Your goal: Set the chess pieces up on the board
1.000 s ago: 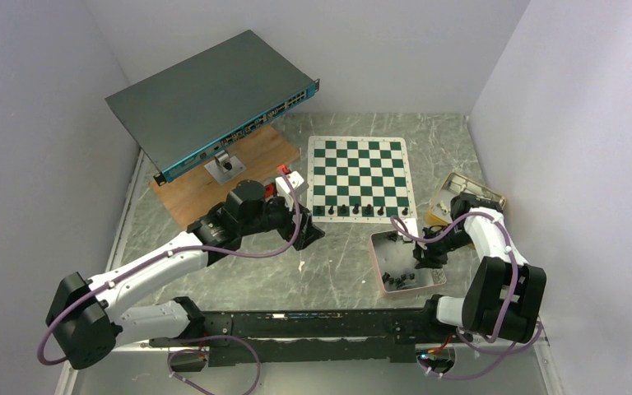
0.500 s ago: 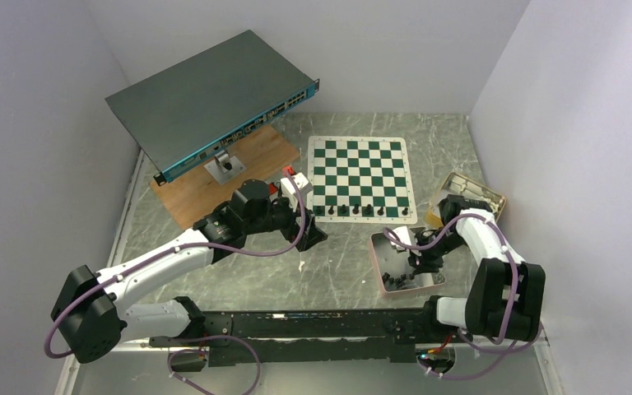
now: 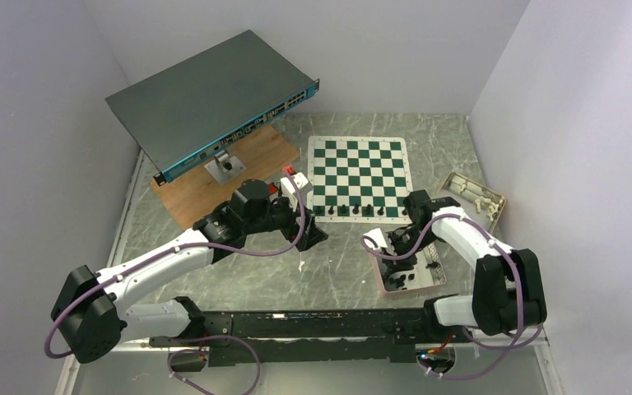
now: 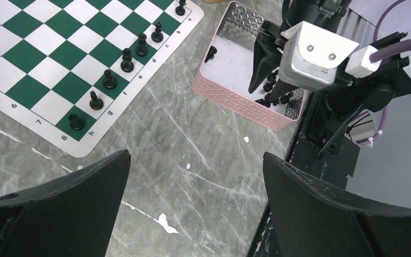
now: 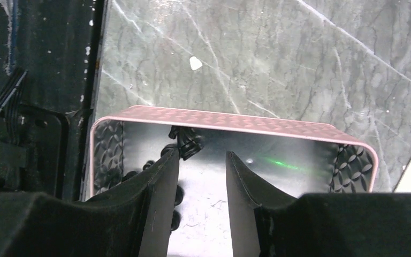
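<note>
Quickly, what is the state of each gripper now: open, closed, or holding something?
Left gripper: jaws wide open, holding nothing.
Right gripper: jaws partly open above the pink tray, nothing between them.

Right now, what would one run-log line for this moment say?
left end effector: open, near board corner | right end effector: open, empty, in tray | pieces: some along board edge, others in tray

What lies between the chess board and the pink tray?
Only bare grey marbled table. The left wrist view shows a narrow strip separating the board from the tray, with nothing standing on it.
</note>
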`<action>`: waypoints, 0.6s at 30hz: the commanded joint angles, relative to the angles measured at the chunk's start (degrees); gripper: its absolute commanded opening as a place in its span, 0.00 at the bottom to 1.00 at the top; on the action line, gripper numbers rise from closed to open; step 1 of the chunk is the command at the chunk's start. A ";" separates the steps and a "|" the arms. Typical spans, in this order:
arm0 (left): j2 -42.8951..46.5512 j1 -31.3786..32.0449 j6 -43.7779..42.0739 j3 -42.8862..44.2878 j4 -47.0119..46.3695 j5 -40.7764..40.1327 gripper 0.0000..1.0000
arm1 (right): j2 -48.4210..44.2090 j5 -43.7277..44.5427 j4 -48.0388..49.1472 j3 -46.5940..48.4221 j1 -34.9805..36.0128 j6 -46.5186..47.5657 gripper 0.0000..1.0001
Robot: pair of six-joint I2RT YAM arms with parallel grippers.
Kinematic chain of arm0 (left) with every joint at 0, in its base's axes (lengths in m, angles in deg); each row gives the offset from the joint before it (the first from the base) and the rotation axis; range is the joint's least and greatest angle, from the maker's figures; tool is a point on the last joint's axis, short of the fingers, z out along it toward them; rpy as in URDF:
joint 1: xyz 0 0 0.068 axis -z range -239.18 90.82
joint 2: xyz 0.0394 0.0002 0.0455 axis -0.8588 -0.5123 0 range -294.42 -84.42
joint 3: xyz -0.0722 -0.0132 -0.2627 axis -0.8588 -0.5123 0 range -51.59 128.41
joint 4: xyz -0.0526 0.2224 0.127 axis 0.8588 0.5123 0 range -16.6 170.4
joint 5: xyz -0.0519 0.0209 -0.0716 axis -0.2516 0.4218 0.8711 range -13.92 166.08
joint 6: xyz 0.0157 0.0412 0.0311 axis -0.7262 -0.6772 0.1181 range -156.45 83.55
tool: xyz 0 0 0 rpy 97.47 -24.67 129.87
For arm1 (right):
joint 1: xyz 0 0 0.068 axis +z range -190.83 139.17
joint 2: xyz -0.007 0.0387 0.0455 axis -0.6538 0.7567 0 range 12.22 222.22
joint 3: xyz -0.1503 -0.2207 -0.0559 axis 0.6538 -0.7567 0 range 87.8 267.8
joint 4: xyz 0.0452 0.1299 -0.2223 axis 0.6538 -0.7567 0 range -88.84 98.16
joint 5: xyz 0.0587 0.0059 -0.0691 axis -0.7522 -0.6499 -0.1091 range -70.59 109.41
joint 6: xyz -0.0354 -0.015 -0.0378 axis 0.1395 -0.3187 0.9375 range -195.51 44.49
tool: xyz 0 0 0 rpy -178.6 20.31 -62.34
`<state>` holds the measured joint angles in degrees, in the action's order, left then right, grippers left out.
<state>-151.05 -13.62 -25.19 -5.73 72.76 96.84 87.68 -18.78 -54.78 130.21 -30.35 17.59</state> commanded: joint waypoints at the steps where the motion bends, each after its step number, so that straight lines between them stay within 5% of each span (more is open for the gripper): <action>1: 0.97 -0.21 -0.12 -0.31 -1.62 1.04 0.99 | 0.33 -0.45 4.88 -0.54 1.40 -3.11 0.40; 18: 0.04 -0.21 -0.27 0.06 -1.35 1.47 0.99 | 1.84 4.24 4.45 -2.38 3.89 -2.05 0.46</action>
<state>-151.05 -13.62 -25.21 -5.75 72.76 97.21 90.53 -15.37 -49.20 128.55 -26.87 14.09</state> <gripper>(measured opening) 0.989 0.454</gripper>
